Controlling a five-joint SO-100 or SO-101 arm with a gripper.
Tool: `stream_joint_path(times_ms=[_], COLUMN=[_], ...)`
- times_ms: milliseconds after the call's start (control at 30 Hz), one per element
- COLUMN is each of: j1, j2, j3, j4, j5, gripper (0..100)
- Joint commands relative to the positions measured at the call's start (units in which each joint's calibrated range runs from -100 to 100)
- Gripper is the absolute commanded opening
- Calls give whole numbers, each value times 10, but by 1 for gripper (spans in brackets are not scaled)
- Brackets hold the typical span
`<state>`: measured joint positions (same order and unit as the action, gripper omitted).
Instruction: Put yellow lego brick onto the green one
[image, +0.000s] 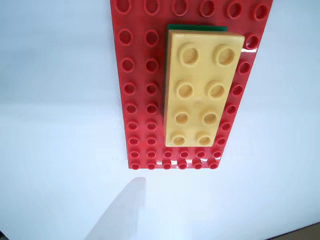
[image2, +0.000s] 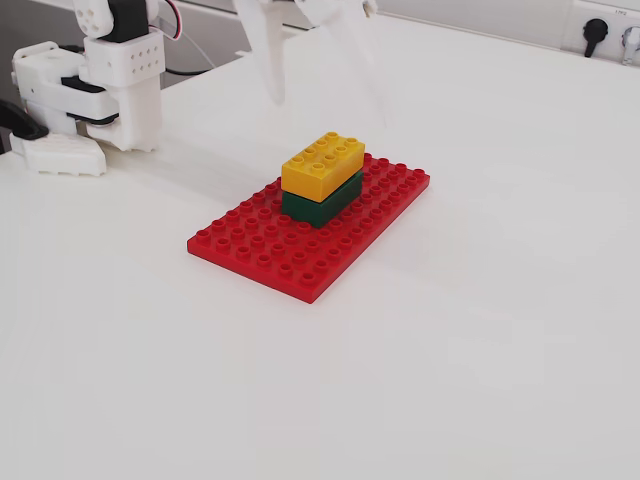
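The yellow lego brick (image2: 322, 163) sits stacked on the green one (image2: 318, 207), which stands on a flat red studded baseplate (image2: 270, 245). In the wrist view the yellow brick (image: 200, 90) covers the green brick, of which only a thin edge (image: 197, 27) shows, and the red plate (image: 140, 100) lies under both. My gripper (image2: 328, 108) hangs above and behind the stack, open and empty, and touches nothing. One white finger (image: 120, 210) shows blurred at the bottom of the wrist view.
The arm's white base and motors (image2: 100, 80) stand at the back left of the white table (image2: 480, 330). Wall sockets (image2: 600, 30) sit at the back right.
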<state>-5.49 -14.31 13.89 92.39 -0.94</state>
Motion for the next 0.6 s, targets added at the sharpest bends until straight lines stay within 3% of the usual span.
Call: stream_joint_path(times_ms=[0,133,367,567], j1=[-3,20,24,3], j2=[-80,-177,-373,-568], j3=[-40,-3,181,368], j4=[61,45,-51,-93], j5=[-3,-4,-10,-10], gripper=[37,34,3,2])
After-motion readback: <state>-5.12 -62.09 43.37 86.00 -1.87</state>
